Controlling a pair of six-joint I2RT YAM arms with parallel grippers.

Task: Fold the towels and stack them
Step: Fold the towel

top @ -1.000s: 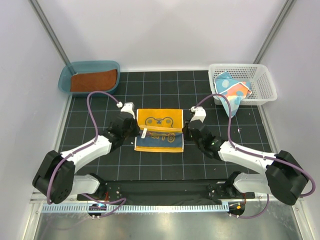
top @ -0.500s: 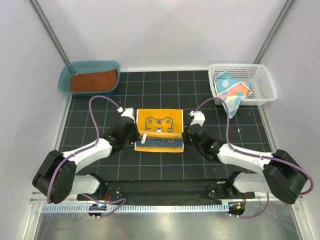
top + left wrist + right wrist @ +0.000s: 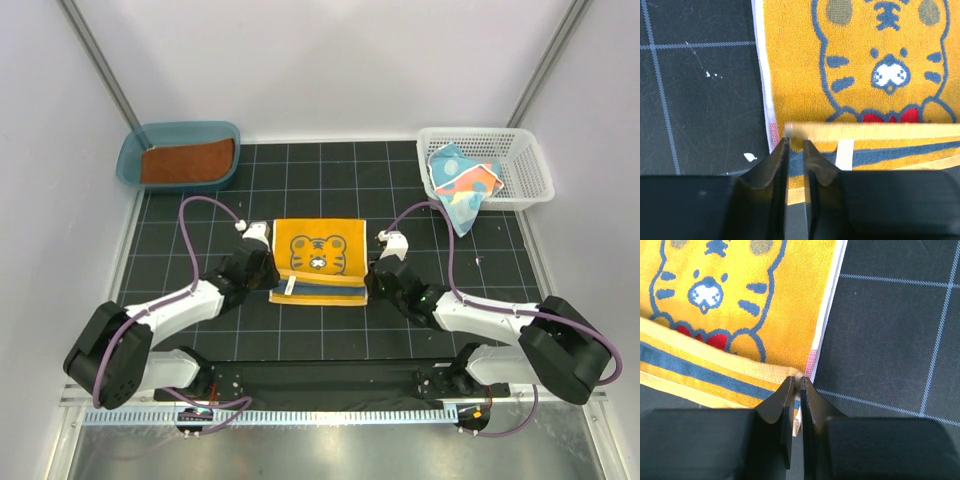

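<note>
The left gripper (image 3: pixel 795 150) and the right gripper (image 3: pixel 796 385) are each loosening their hold on one corner of the folded edge of the yellow tiger towel (image 3: pixel 318 250). The towel lies in the middle of the desk (image 3: pixel 300 170). There is room toward its near and far edges, and the tub (image 3: pixel 130 160) and basket (image 3: pixel 530 150) sit well apart in the far corners.

- yellow towel (image 3: pixel 800 65): soft fuzzy cloth
- mat (image 3: pixel 700 100): blk, matt, bit scuffed
- fingers (image 3: pixel 775 410): smooth blk plastic
- basket (image 3: pixel 485 131): white plastic
- tub (image 3: pixel 185 127): smooth teal plastic

Tiger towel (image 3: pixel 320 255) part-folded, rust towel (image 3: pixel 187 160), spotted towel (image 3: pixel 462 185)
</note>
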